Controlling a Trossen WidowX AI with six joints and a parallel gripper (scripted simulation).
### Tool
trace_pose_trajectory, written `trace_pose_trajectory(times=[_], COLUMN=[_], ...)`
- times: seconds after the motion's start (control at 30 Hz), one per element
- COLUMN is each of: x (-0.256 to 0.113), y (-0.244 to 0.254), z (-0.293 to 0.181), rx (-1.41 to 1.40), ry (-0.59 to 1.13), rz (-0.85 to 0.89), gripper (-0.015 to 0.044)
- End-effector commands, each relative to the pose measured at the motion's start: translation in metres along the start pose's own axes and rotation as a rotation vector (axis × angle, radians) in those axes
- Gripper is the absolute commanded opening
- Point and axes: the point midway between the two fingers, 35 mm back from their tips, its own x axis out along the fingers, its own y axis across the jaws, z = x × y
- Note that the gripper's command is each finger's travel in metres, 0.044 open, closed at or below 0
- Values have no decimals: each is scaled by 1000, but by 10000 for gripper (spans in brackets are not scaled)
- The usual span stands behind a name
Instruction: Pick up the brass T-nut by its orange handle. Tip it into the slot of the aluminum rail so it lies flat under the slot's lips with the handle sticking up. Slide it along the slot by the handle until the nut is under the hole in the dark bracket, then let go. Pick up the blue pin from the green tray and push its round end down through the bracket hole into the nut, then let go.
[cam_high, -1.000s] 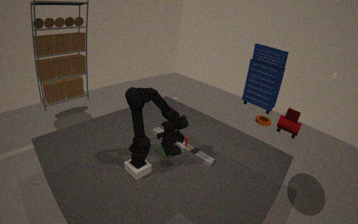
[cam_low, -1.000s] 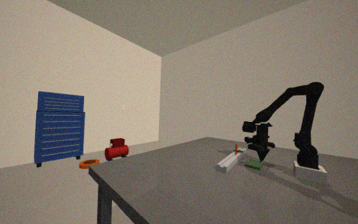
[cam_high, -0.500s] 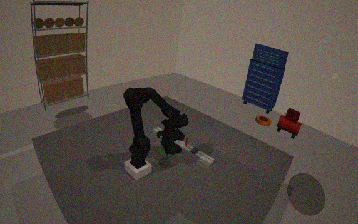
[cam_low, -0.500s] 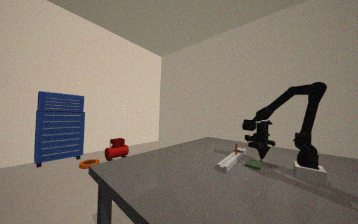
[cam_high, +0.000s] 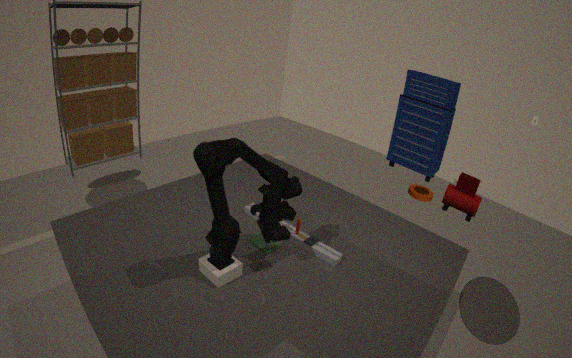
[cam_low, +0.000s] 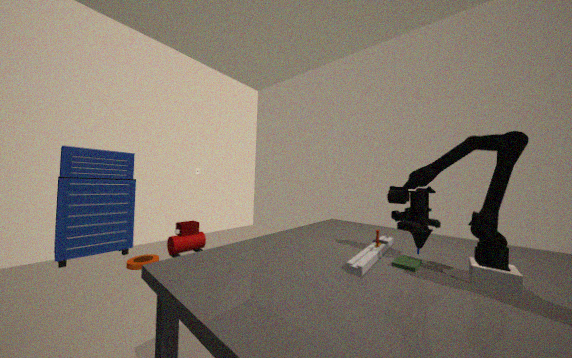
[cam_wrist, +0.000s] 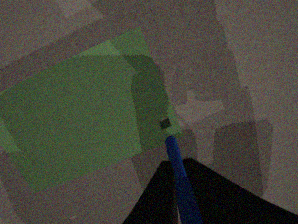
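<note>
With the blue pin (cam_low: 418, 251) (cam_wrist: 182, 182) pinched between the jaws (cam_low: 419, 248) above the green tray (cam_low: 407, 263) (cam_wrist: 80, 120), the arm should lift straight and keep it upright before swinging towards the dark bracket (cam_high: 311, 241).

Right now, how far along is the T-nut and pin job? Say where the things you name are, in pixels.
The orange handle (cam_high: 298, 226) (cam_low: 377, 238) stands up at the aluminum rail (cam_high: 327, 251) (cam_low: 364, 260), so the nut looks slotted; whether it's under the hole, I can't tell. The claw (cam_low: 419, 246) (cam_wrist: 176, 168) grips the blue pin (cam_low: 418, 251) (cam_wrist: 182, 185) above the green tray (cam_low: 406, 263) (cam_wrist: 75, 120). Left: pushing it through the bracket (cam_high: 311, 240) and letting go.
</note>
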Motion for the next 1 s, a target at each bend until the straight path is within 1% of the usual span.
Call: trace_pose_trajectory(times=[0.0,0.33,0.47,0.97], x=[-12,-44,-46,-59], y=[1,0,0,-2], z=[2,0,1,46], rx=[-1,-4,-4,47], ry=[-12,-14,-15,1], rz=[3,5,5,10], gripper=[-150,-150,-150,-150])
